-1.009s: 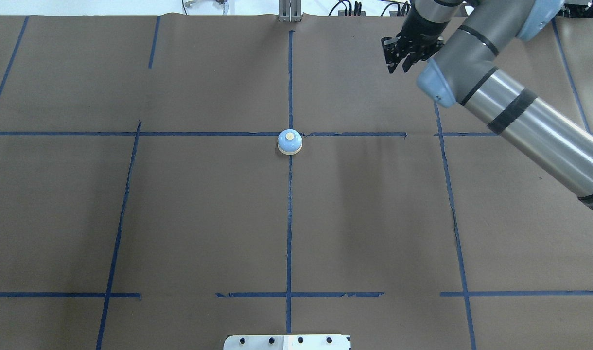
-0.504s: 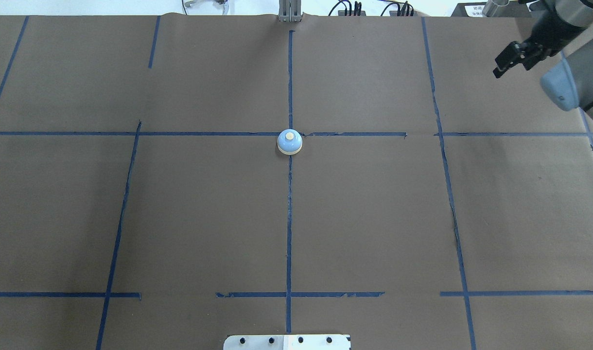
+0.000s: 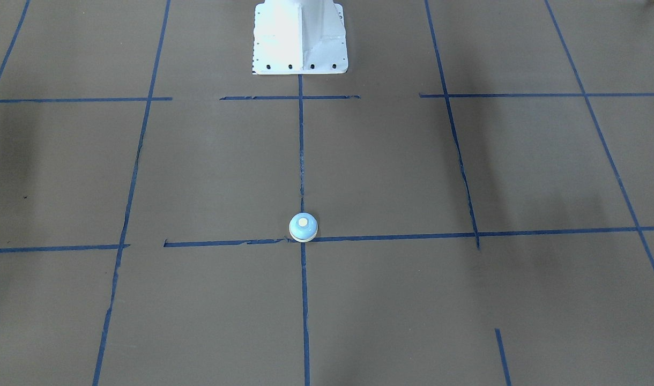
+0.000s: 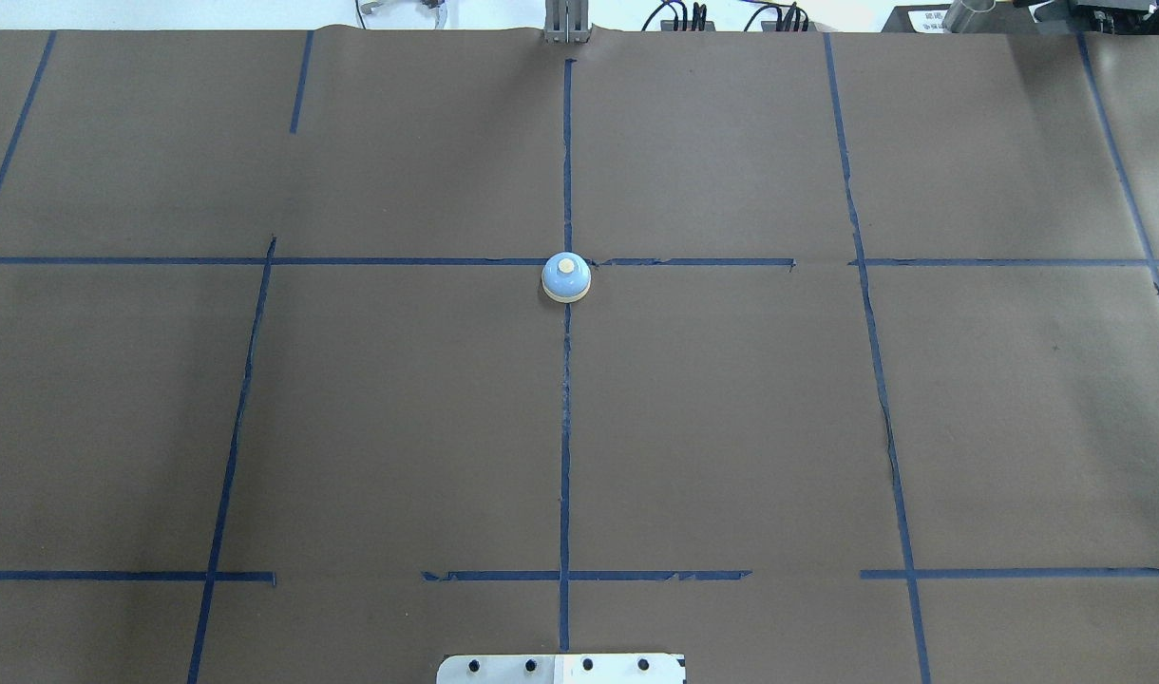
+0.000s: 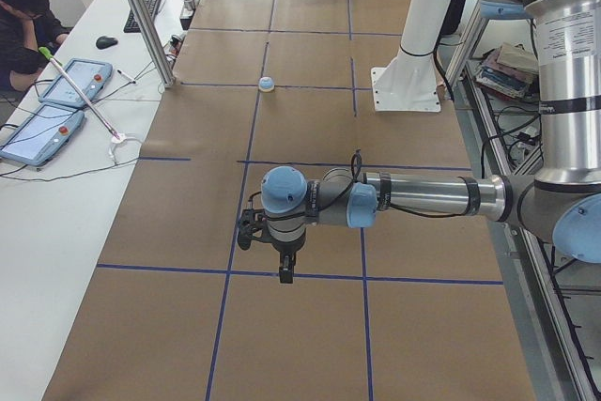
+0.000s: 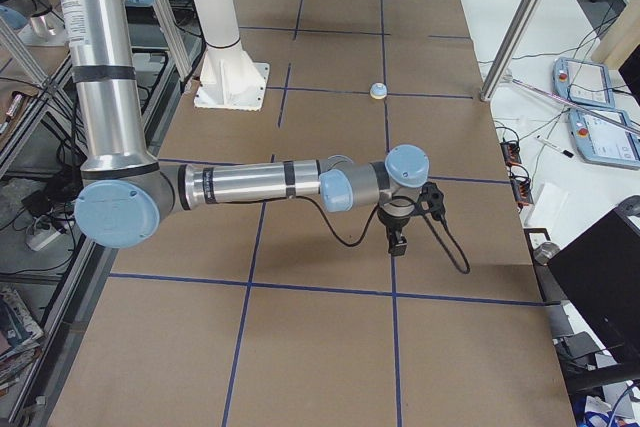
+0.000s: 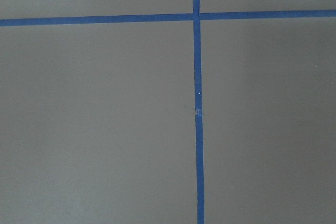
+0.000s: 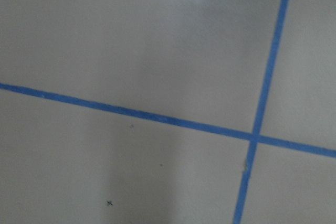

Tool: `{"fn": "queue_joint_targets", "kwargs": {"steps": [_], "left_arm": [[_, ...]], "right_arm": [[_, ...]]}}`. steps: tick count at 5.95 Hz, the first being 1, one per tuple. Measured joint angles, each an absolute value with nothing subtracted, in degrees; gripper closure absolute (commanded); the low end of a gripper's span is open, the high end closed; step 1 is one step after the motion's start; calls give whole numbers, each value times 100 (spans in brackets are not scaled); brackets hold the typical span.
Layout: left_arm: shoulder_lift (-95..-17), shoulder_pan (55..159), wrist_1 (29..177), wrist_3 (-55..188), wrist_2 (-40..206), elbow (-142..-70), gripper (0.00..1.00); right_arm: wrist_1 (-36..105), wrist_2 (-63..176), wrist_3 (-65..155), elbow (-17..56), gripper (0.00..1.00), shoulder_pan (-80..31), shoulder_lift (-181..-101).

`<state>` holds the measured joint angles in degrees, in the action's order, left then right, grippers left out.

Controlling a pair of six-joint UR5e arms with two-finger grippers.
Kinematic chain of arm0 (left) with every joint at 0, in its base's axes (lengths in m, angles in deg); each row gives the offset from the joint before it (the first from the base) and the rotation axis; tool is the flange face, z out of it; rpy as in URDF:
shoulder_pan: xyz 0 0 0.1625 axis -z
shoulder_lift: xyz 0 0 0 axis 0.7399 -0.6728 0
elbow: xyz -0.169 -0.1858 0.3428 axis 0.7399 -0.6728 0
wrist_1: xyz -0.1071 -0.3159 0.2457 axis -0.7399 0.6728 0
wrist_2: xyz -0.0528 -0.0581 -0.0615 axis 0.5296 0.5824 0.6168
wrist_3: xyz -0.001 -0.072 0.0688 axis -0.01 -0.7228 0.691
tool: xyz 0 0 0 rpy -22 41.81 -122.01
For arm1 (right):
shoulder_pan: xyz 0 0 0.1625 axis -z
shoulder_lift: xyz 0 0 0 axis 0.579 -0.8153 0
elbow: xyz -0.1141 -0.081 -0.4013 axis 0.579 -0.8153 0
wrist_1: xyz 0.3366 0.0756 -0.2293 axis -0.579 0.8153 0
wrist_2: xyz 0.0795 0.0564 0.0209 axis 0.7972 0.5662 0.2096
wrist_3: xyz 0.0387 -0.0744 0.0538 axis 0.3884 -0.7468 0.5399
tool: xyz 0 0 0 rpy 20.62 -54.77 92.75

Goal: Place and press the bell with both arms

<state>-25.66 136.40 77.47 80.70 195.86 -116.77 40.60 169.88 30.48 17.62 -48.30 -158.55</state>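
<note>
The bell (image 4: 566,277), light blue with a cream button, stands alone on the brown paper at the crossing of the centre tape lines. It also shows in the front view (image 3: 303,227), the left side view (image 5: 267,84) and the right side view (image 6: 378,91). My left gripper (image 5: 282,268) hangs low over the paper far from the bell at the table's left end. My right gripper (image 6: 397,241) hangs likewise at the right end. I cannot tell whether either is open or shut. The wrist views show only paper and blue tape.
The white pedestal (image 3: 300,37) stands at the robot's side of the table. An operator (image 5: 23,16) sits at the far bench with tablets (image 5: 56,105). An aluminium post rises at the table's far edge.
My right arm has swung to the right, out of the overhead view. The bell has not moved.
</note>
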Motion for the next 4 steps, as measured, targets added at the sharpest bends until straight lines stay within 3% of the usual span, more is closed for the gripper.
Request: {"fn": "queue_joint_targets", "kwargs": {"steps": [2,4], "left_arm": [[-2557,13640,7752,8098,19584,-11677,0],[-2548,13646,7737,8102,19551,-11677,0]], "right_arm": [[4049,16970,2835,1965,0,-5121,-16420],[4282,16882,2869,2113,0,-5141,-16461]]}}
